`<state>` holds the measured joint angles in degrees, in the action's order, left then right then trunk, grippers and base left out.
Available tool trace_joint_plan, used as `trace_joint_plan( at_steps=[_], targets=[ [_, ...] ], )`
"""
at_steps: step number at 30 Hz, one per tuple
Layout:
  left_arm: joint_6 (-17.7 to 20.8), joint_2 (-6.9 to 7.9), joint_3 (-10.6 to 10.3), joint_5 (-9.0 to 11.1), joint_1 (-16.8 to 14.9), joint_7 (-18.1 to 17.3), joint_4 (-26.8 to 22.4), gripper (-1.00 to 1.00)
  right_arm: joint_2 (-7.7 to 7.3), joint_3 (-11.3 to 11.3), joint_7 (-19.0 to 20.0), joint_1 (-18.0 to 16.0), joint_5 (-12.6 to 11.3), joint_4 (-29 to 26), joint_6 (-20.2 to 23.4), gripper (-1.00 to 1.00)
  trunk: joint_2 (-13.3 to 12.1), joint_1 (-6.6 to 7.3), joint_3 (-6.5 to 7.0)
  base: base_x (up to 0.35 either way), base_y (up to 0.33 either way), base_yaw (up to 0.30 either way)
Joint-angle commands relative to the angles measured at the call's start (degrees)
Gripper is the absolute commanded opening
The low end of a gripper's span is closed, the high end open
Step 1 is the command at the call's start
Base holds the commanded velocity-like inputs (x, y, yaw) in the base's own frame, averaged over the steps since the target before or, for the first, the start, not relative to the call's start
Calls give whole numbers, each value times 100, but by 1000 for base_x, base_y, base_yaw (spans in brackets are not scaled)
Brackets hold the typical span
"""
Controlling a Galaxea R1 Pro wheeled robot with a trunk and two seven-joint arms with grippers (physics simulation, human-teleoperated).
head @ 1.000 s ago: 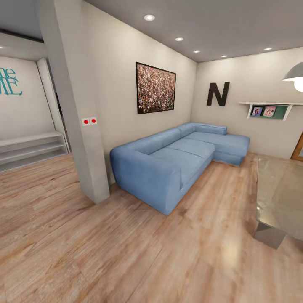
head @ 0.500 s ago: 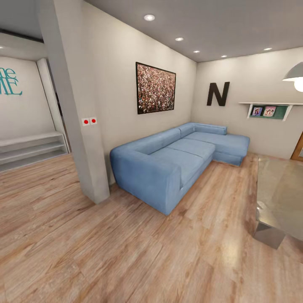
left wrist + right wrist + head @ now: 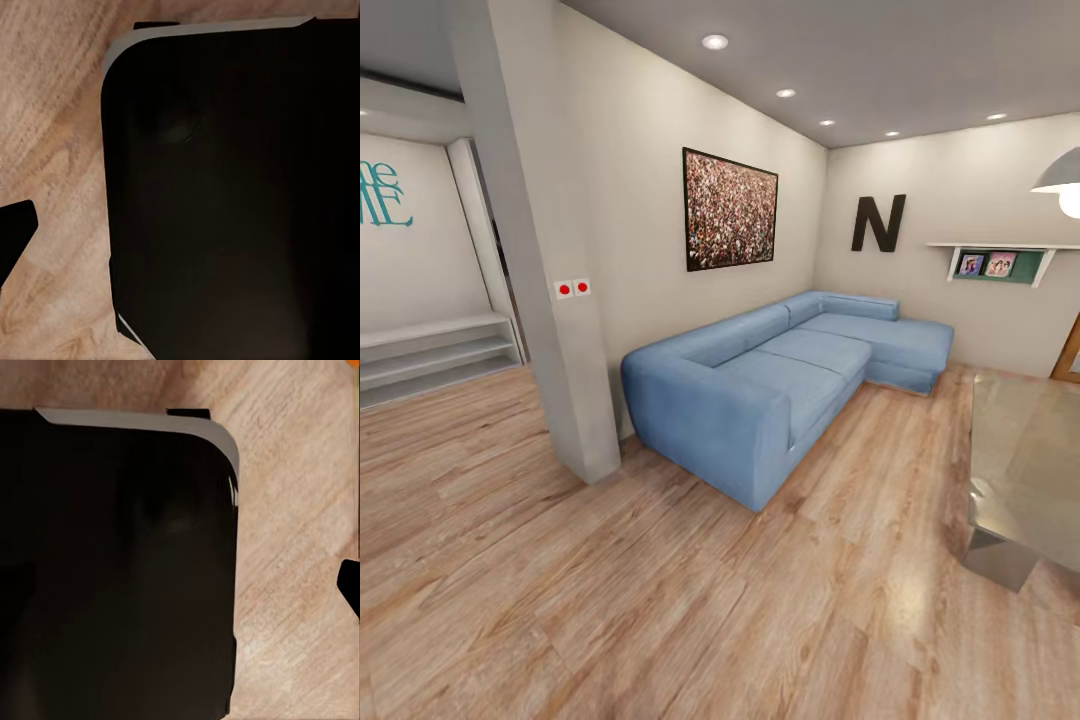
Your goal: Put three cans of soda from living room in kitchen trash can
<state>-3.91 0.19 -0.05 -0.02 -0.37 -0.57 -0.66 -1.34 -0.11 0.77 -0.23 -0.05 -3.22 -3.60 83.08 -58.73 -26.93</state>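
I am in the living room, facing the long blue corner sofa (image 3: 790, 375) with the crowd picture (image 3: 729, 209) and the black letter N (image 3: 877, 223) on the walls behind it. The low glass table (image 3: 1025, 460) reaches in from the right edge of the head view. The soda cans and the trash can are out of view. Each wrist view looks down on my black base (image 3: 225, 195) (image 3: 112, 562) over the wooden floor, with a dark tip at the picture's edge, too little to judge either gripper.
A white pillar (image 3: 550, 300) with two red buttons stands left of the sofa. Behind it an opening leads to low white steps (image 3: 435, 355). A wall shelf (image 3: 1000, 262) and a hanging lamp (image 3: 1065, 180) are at the right. Wooden floor (image 3: 660, 600) stretches in front of me.
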Motion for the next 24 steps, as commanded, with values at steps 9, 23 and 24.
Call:
trace_joint_plan(
  at_steps=[9,23,24],
  targets=[
    [-683,12,-20,-6,-69,24,-595,100,-52,-6,7,-3,-9,-1275,-330,100,0,0,0,0,0,0],
    [-377,5,10,-7,-77,47,-3128,100,-68,-7,395,-11,-6,-2839,-333,100,0,0,0,0,0,0],
    [-334,6,10,-7,-75,48,-3296,100,-70,-7,431,-11,-5,-2966,-331,100,0,0,0,0,0,0]
  ],
)
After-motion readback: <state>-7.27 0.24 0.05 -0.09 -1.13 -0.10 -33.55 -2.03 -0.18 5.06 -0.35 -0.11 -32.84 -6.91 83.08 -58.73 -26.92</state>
